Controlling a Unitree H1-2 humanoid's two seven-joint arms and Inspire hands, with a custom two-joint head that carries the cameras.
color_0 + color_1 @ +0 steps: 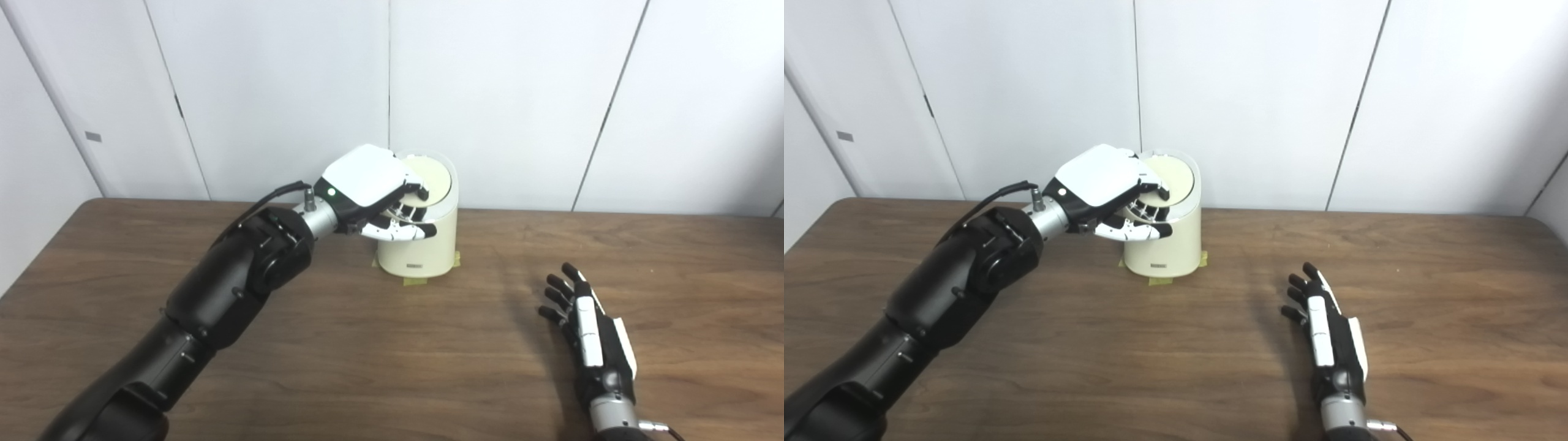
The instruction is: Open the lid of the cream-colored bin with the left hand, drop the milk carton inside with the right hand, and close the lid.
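Left hand [383, 196] curled on bin [422, 245] lid [432, 177] edge, possibly gripping; lid light, stiff, slippery. Right hand [588, 331] spread, empty. No carton visible.

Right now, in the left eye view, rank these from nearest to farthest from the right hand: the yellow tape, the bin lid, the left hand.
From the right hand, low on the right:
1. Yellow tape, under the bin's base, up-left.
2. Bin lid, atop the cream bin.
3. Left hand, on the lid's left edge; nearly level with the lid.
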